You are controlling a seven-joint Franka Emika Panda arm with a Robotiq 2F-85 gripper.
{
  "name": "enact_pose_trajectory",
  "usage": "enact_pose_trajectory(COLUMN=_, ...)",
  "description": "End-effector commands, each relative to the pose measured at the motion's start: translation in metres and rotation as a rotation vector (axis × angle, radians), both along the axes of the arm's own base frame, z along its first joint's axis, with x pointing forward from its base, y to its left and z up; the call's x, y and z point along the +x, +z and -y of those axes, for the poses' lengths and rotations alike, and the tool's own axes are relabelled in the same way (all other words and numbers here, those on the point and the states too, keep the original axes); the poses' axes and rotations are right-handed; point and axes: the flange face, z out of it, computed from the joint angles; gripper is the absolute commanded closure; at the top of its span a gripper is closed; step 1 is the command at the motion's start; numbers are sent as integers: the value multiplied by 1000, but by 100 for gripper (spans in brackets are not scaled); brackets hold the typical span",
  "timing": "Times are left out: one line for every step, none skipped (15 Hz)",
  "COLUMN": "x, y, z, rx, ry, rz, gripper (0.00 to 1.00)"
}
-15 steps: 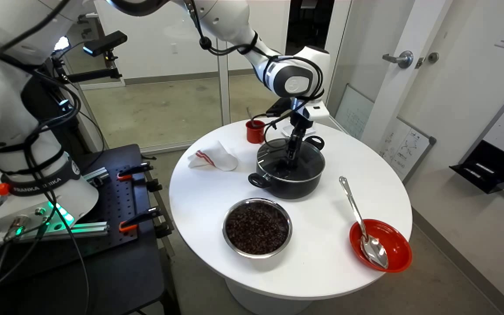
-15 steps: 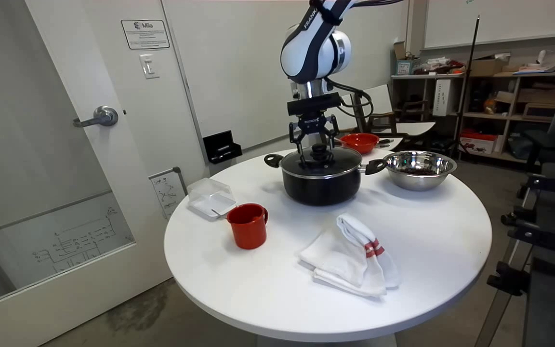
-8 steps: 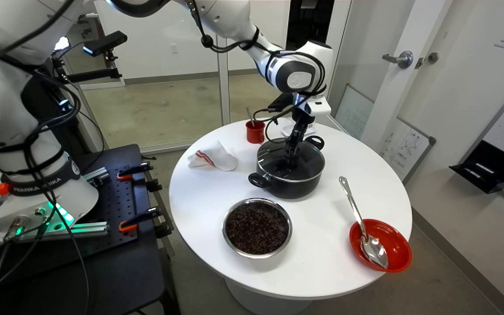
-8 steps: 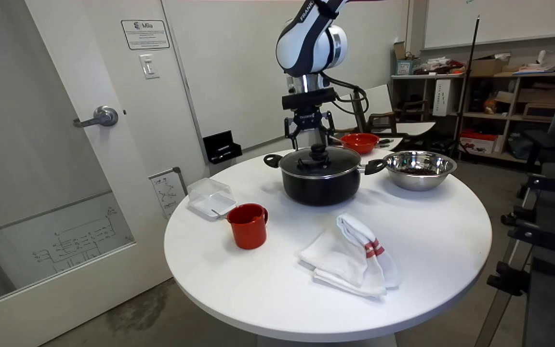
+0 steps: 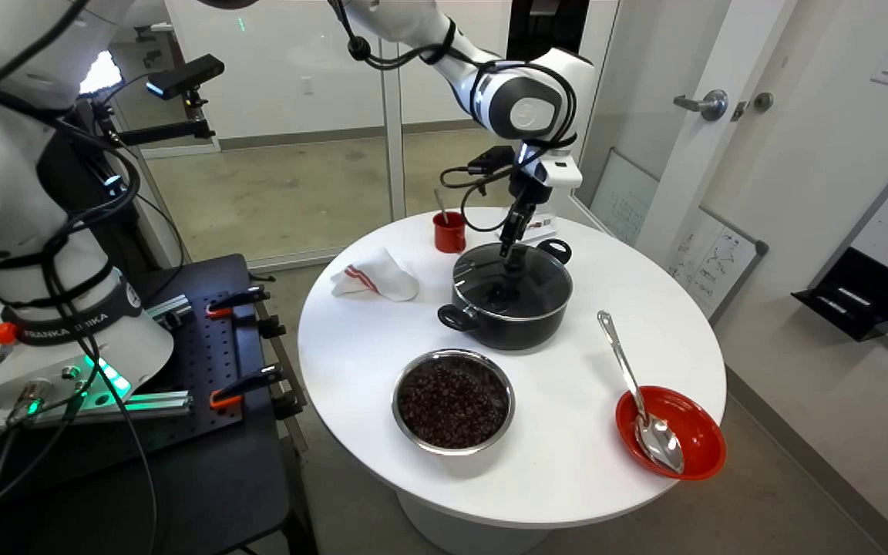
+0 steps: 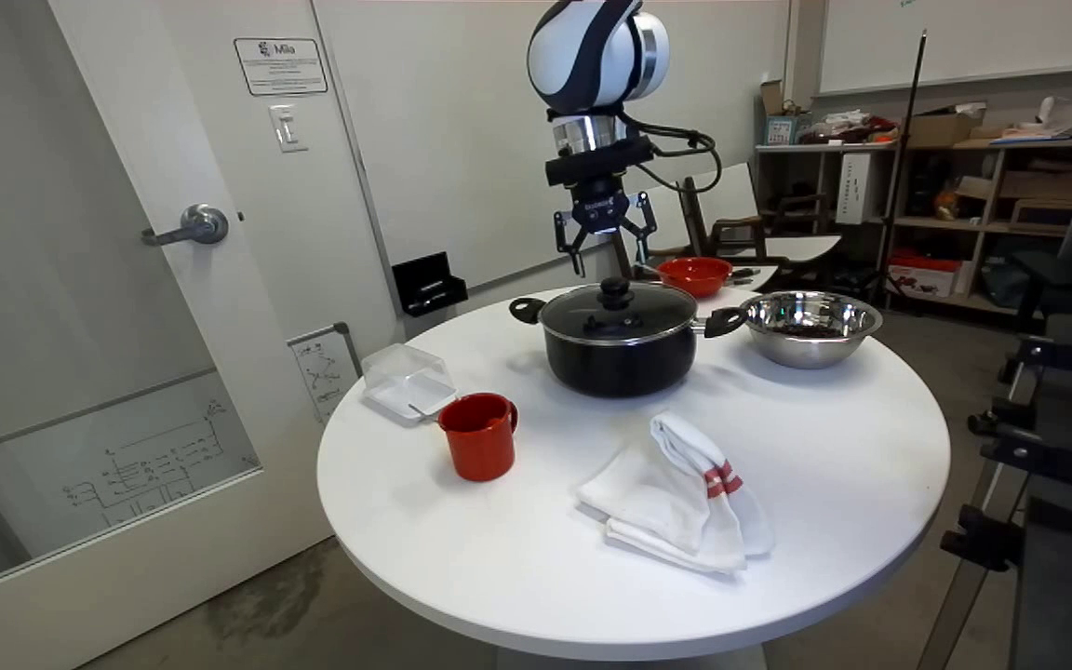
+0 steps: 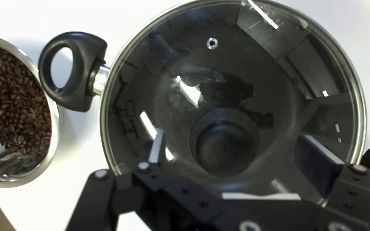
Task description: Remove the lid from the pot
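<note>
The black pot (image 6: 620, 370) stands on the white round table, with two small side handles. The glass lid (image 6: 666, 316) lies on it, its silvery rim level on the pot's edge. Its dark knob (image 6: 614, 292) stands up at the centre. My gripper (image 6: 610, 265) is open and empty, pointing down a little above the knob in that exterior view. In the wrist view the knob (image 7: 225, 149) shows between the spread fingers of the gripper (image 7: 233, 154), touching neither. In an exterior view the gripper (image 5: 507, 245) is over the middle of the lid (image 5: 490, 297).
A steel bowl of dark beans (image 5: 455, 405) stands close to one pot handle. A red bowl with a spoon (image 5: 698, 432), a red mug (image 6: 480, 437), a clear plastic box (image 6: 408, 383) and a white cloth (image 6: 676, 507) also lie on the table (image 6: 517, 577).
My gripper has risen from low by the lid's knob to above it, staying open. The lid and pot have not moved.
</note>
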Motion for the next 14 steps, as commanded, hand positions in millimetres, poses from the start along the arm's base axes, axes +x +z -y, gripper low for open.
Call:
enact_pose_trajectory(x=1, y=-2, z=2, rx=40, ry=-70, rz=-13, gripper=0)
enact_pose_trajectory(x=2, y=-4, z=3, rx=46, ry=-90, rz=-2, gripper=0)
enact_pose_trajectory(x=2, y=-7, z=5, rx=47, ry=-107, rz=2, gripper=0)
enact_pose_trajectory(x=2, y=-8, z=6, rx=47, ry=-121, rz=5, gripper=0)
enact_pose_trajectory(x=2, y=-10, z=7, rx=40, ry=-130, rz=7, gripper=0)
enact_pose_trajectory(x=1, y=-11, z=8, rx=34, ry=-136, rz=10, gripper=0)
enact_pose_trajectory(x=1, y=-13, z=7, rx=29, ry=-137, rz=7, gripper=0)
enact_pose_trajectory(x=0, y=-15, z=6, rx=28, ry=-139, rz=5, gripper=0)
enact_pose_trajectory(x=0, y=-17, z=5, rx=30, ry=-142, rz=8, gripper=0)
enact_pose_trajectory(x=0, y=-19, z=4, rx=30, ry=-145, rz=13, gripper=0)
enact_pose_trajectory(x=1, y=-20, z=3, rx=30, ry=-148, rz=25, gripper=0)
enact_pose_trajectory(x=2, y=-21, z=2, rx=27, ry=-153, rz=33, gripper=0)
enact_pose_trajectory(x=3, y=-22, z=2, rx=22, ry=-156, rz=45, gripper=0)
enact_pose_trajectory(x=4, y=-23, z=2, rx=22, ry=-160, rz=52, gripper=0)
